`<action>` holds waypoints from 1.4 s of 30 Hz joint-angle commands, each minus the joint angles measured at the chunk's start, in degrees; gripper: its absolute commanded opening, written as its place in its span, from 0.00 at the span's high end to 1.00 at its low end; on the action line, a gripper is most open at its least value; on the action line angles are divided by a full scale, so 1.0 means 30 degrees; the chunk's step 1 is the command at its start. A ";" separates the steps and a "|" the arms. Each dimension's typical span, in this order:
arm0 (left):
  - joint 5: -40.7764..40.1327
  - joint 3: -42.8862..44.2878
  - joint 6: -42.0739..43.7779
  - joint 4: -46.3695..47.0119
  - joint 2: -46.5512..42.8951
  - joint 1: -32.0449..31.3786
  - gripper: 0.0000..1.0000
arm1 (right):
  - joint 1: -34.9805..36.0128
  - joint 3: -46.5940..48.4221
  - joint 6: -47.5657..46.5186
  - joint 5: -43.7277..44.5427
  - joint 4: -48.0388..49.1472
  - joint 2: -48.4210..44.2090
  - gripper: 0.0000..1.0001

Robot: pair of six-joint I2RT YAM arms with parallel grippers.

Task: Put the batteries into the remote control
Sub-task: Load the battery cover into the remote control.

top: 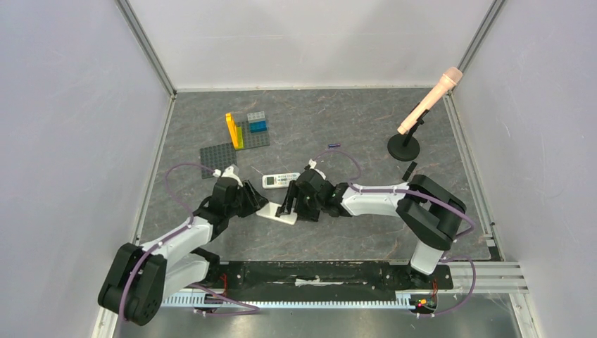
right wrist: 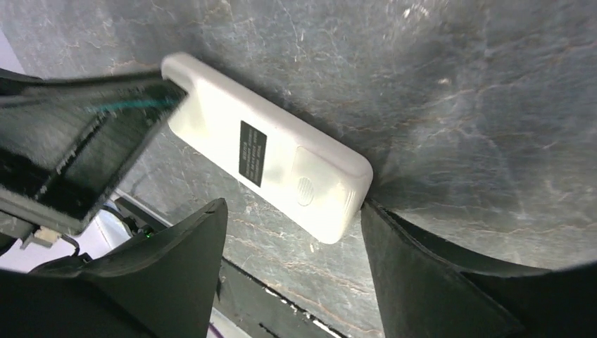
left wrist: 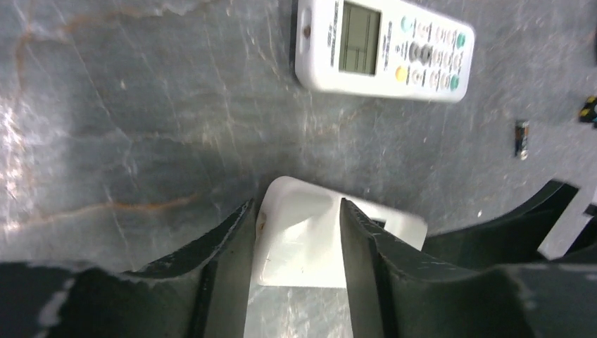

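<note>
Face-down white remote (right wrist: 267, 158) lies lengthwise between my two arms. Left gripper (left wrist: 297, 208) is opening at its left end. Right gripper (right wrist: 293, 208) has its jaws wide apart, straddling the other end without gripping. A purple-blue battery (top: 334, 146), I think, lies on the table well beyond, nearer my right arm.

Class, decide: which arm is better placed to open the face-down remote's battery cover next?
Probably right. The right tool stands open astride the cover end of the face-down remote, while the left tool is opening at the other end.
</note>
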 commanded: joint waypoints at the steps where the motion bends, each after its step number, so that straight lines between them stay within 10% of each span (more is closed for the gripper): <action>1: 0.2038 0.1747 -0.0580 -0.6388 -0.1041 -0.1221 0.44 | -0.0117 -0.1282 -0.1876 0.3283 0.2093 -0.0481 0.25; 12: -0.1681 0.5783 0.0849 -1.1612 -0.2518 -0.1162 0.25 | -0.0147 -0.4858 -0.6241 0.3456 0.2533 -0.6112 0.02; 23: -0.0583 0.4397 0.0244 -1.2308 -0.4148 -0.1162 0.28 | -0.0041 -0.4377 -0.7871 0.1614 0.2885 -0.5889 0.49; 42: -0.0525 0.2260 -0.0699 -0.8708 -0.2242 -0.1184 0.30 | 0.0000 -0.1532 -0.7342 0.2271 0.1881 -0.1724 0.72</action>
